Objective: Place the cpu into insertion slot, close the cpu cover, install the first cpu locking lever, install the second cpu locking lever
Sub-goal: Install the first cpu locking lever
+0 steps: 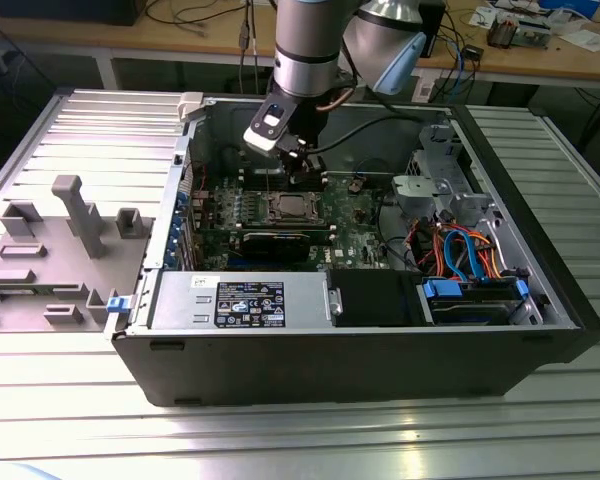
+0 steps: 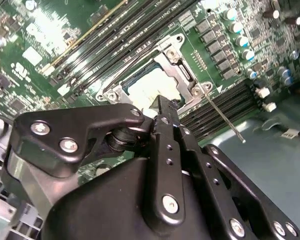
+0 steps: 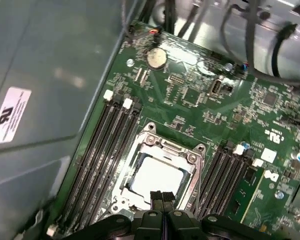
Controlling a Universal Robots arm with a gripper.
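End effector (image 3: 162, 196), pinched together, hovers over one cpu (image 3: 157, 175) framed by one cpu cover (image 3: 171, 147).

The cpu (image 3: 157, 175) is showing a smooth silver-grey metal top that's glaring almost white. The cpu cover (image 3: 163, 145) around it is looking like bare stamped metal, fairly shiny. The green board (image 3: 190, 95) is giving off a glossy lacquered sheen, and the coin cell (image 3: 156, 58) on it is gleaming like polished metal. The gripper (image 3: 162, 196) is looking matt black and smooth, with bright little screw heads (image 2: 171, 202) in the second wrist view. In the exterior view, the case (image 1: 330, 370) is reading as dull dark painted metal, while the ribbed table (image 1: 280, 440) is shining like brushed aluminium.
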